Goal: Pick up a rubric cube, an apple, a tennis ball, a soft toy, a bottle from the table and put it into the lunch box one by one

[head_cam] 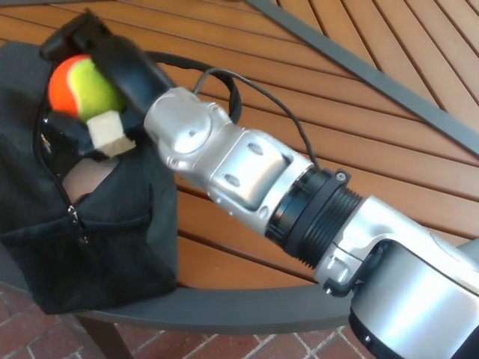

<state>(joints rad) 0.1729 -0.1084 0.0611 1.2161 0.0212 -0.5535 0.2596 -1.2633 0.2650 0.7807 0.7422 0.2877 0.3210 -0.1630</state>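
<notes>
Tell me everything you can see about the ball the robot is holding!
The tennis ball is round and fuzzy-looking, orange on one side and yellow-green on the other. The robot's right hand grips it, with black fingers wrapped over the top and a tan-padded fingertip pressing underneath. It hangs right over the open mouth of the black lunch box, not yet dropped inside.

I see a round tabletop w/ orange-brown wooden slats, a dark grey metal rim along the near edge and a dark metal bar crossing diagonally at upper right. A black soft fabric lunch bag sits on its left near edge, zipper open. Red brick floor below.
</notes>
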